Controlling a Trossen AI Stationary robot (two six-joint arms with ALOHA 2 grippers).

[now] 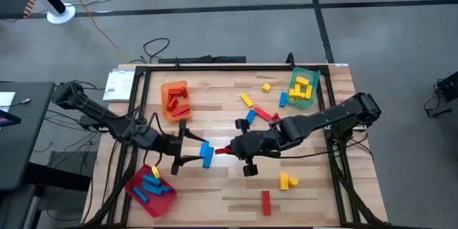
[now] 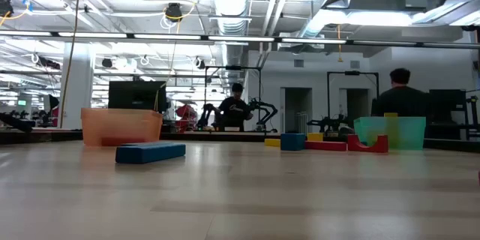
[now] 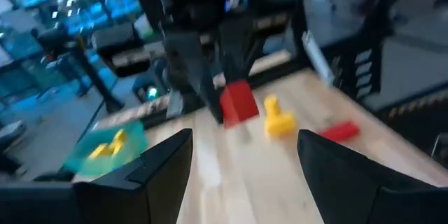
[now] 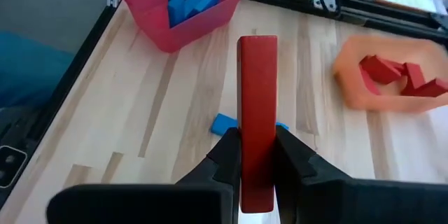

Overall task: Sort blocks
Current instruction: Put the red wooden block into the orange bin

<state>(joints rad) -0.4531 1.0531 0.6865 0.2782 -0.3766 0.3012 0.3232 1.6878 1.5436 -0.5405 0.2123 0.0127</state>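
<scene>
My right tool (image 4: pixel 257 155) is clamped on a red block (image 4: pixel 257 112) above the counter's (image 1: pixel 315 193) middle. It looks light, stiff and smooth; gripping its flat sides suits. My left tool (image 1: pixel 187 150) stands apart high above the counter, facing the red block.

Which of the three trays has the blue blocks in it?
The red tray at the table's near-left corner, by the left arm. The orange tray holds red blocks; the green tray holds yellow ones.
</scene>
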